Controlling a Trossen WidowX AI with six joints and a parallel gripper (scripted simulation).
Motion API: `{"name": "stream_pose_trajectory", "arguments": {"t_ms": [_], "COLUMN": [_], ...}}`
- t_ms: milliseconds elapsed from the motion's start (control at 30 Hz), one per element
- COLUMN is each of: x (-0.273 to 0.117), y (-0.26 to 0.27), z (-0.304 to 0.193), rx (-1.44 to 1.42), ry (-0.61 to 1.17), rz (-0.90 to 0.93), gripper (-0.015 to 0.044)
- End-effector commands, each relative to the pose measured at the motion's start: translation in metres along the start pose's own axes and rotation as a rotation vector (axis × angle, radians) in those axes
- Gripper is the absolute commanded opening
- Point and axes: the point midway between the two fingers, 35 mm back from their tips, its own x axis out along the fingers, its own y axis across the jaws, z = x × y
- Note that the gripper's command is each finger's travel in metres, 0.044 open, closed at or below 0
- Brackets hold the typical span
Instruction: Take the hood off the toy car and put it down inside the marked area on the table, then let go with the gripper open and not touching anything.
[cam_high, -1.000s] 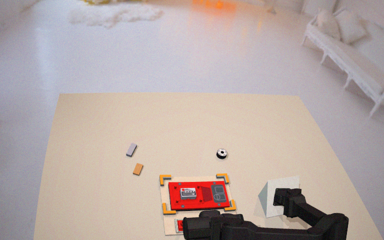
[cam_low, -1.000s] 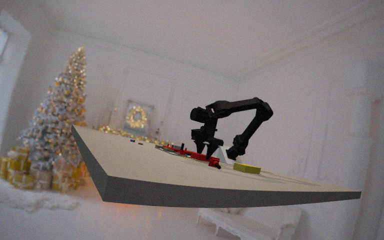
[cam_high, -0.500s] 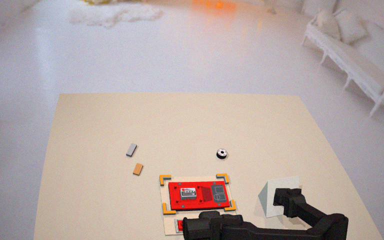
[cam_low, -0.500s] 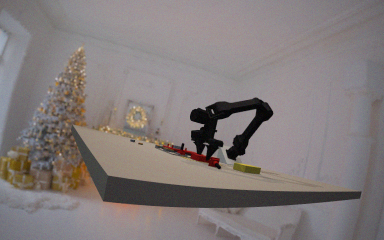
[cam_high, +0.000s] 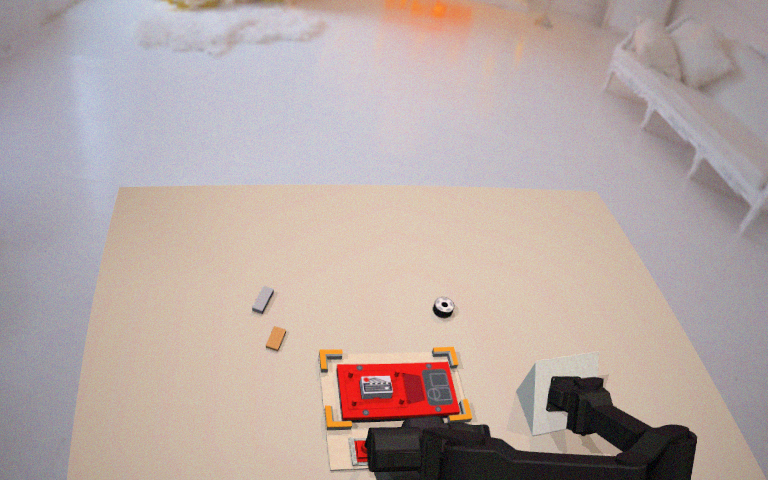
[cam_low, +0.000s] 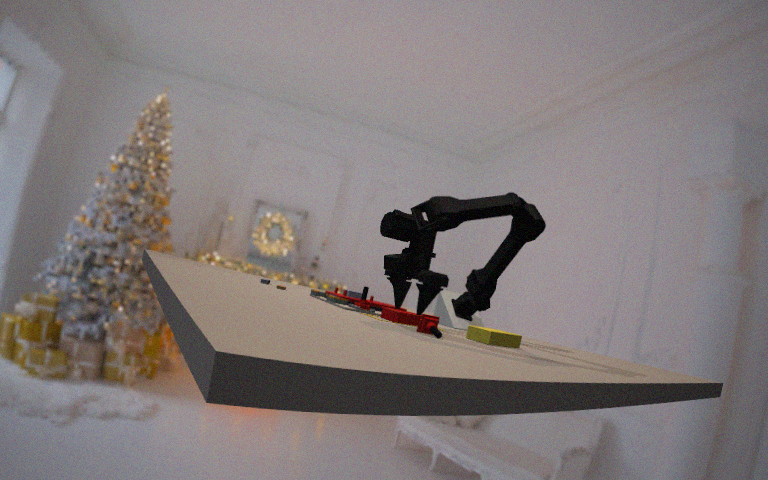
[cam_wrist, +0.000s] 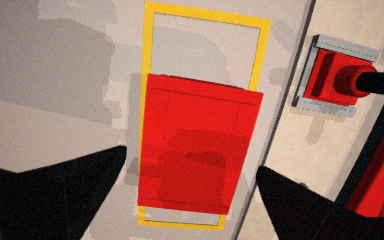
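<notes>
The hood, a flat red plate (cam_wrist: 192, 115) (cam_low: 398, 314), lies over the yellow-outlined marked area (cam_wrist: 148, 40). It covers the lower part of the outline in the wrist view, and its right edge hides the line there. My gripper (cam_wrist: 193, 162) (cam_low: 408, 310) is open, with one finger on each side of the hood. A gap shows between each fingertip and the hood in the wrist view. The red toy car (cam_high: 385, 412) (cam_wrist: 370, 195) sits between orange corner brackets. The arm hides the hood in the top view.
A red part in a grey holder (cam_high: 360, 451) (cam_wrist: 312, 80) stands beside the car. A red block with a black knob (cam_low: 428, 324) is close to the hood. A yellow block (cam_low: 492, 336), white wedge (cam_high: 549, 421), wheel (cam_high: 444, 314) and orange brick (cam_high: 275, 338) are farther off.
</notes>
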Motion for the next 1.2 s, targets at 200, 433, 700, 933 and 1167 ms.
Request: {"name": "stream_pose_trajectory", "arguments": {"t_ms": [200, 433, 700, 933, 1167], "x": [-0.059, -0.059, -0.059, -0.059, -0.059], "y": [-0.001, -0.001, -0.001, -0.001, -0.001], "z": [0.002, 0.002, 0.002, 0.002, 0.002], "rx": [-0.005, -0.005, -0.005, -0.005, -0.005], "ry": [-0.020, -0.020, -0.020, -0.020, -0.020], "rz": [0.005, 0.005, 0.005, 0.005, 0.005], "gripper": [0.0440, 0.0440, 0.0440, 0.0440, 0.0440]}}
